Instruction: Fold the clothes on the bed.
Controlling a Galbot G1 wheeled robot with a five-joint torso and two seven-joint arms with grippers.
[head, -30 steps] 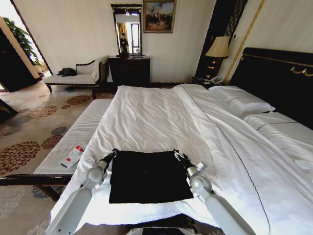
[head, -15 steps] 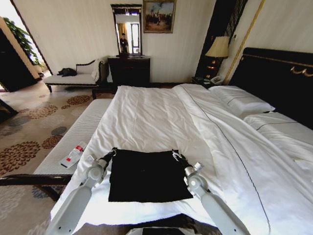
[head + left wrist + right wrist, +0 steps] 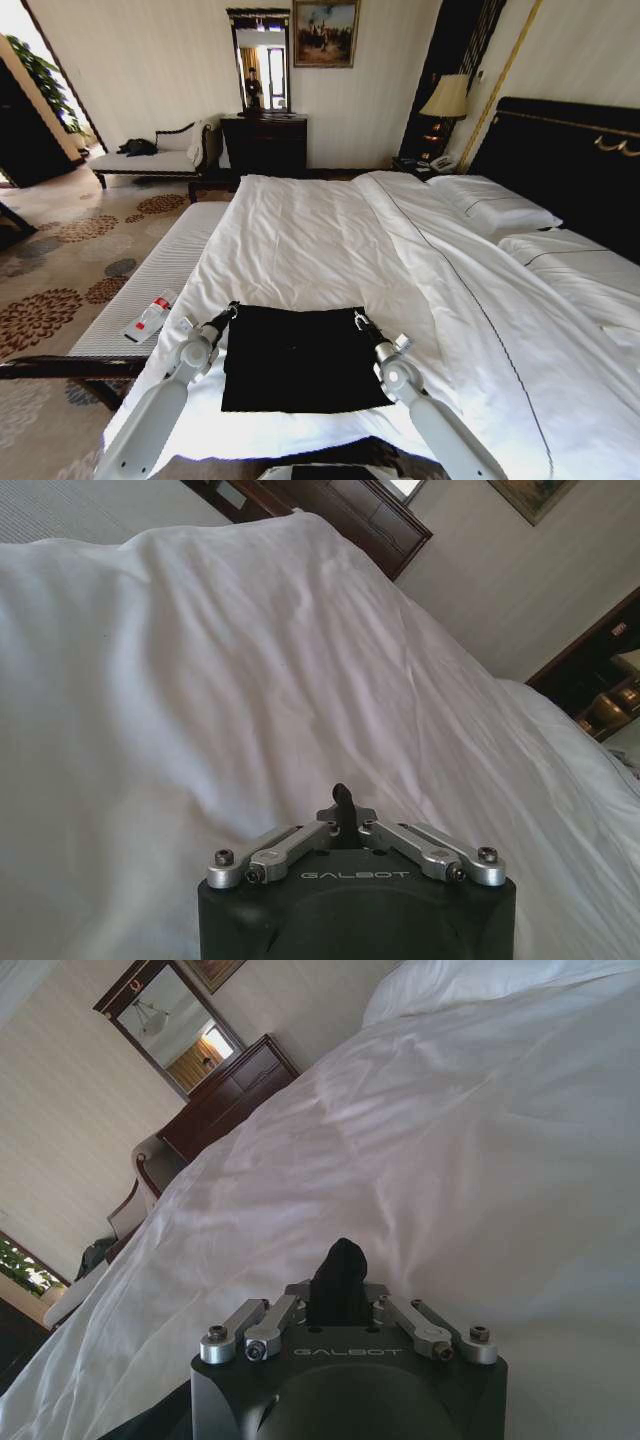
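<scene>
Head view had left gripper (image 3: pixel 232 311) and right gripper (image 3: pixel 359 319) each apparently pinching a far shirt (image 3: pixel 300 358) corner on bed (image 3: pixel 300 240); thin pinches might slip, skewing the fold.

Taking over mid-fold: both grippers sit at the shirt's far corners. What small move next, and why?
Probably lift both corners slightly together. The left gripper and right gripper each pinch black cloth of the T-shirt, which lies flat on the bed.

Right claw (image 3: pixel 357 320) — drawn slightly inward.
</scene>
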